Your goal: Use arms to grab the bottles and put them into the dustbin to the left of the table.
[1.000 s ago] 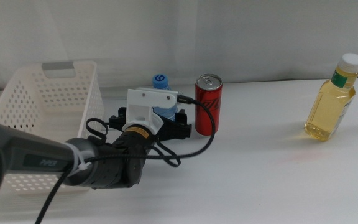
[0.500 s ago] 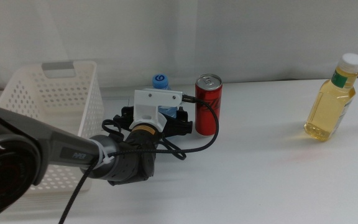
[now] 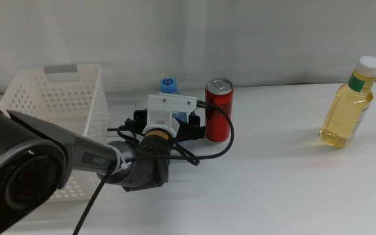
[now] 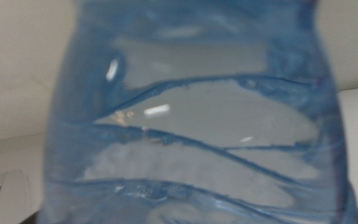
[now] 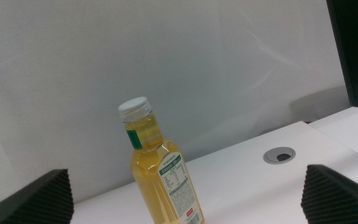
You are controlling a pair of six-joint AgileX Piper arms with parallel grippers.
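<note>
My left gripper point(image 3: 173, 121) reaches from the left to the small clear water bottle point(image 3: 168, 85) with a blue cap, its black body right against the bottle's lower half. That bottle point(image 4: 191, 124) fills the left wrist view and hides the gripper there. A red can point(image 3: 218, 111) stands upright just right of it. The yellow-liquid bottle point(image 3: 348, 108) stands far right on the table point(image 3: 273, 176). My right gripper point(image 5: 185, 180) is open, facing the yellow bottle point(image 5: 163, 180) from a distance, out of the middle view. The white dustbin point(image 3: 51, 108) sits at the left.
A black cable point(image 3: 217, 147) loops from the left wrist past the can's base. Round grey cable holes point(image 5: 279, 155) are set in the table beyond the yellow bottle. A dark panel point(image 5: 353, 50) stands at the far right. A white wall backs the table.
The left arm has pushed forward and a little right, closing in on the water bottle. The bottles and the can have not moved.
</note>
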